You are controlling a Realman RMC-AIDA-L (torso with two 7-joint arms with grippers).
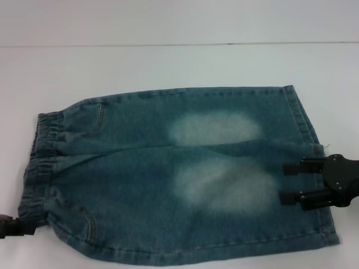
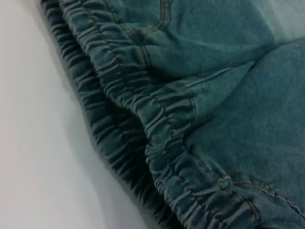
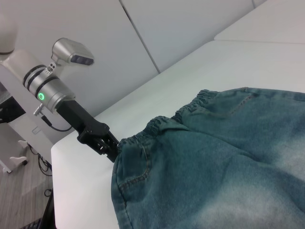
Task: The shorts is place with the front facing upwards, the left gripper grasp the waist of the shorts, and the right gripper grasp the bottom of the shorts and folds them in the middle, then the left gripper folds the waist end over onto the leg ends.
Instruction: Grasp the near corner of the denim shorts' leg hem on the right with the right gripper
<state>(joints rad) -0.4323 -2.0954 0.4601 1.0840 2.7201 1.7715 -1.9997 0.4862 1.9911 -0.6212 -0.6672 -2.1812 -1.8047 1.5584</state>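
Two grippers working at opposite ends of the shorts (image 1: 179, 174), lying flat on the white table (image 1: 168, 61): left gripper (image 1: 11, 226) meeting the waistband's near corner, grip impossible to tell; right gripper (image 1: 289, 182) hovering spread apart over the leg hem.

Denim shorts (image 2: 228, 95) close up, gathered elastic waistband (image 2: 157, 124) running diagonally, brown stitched seams across the blue fabric, waistband's edge lifted slightly in folds, white table (image 2: 43, 157) just beside it
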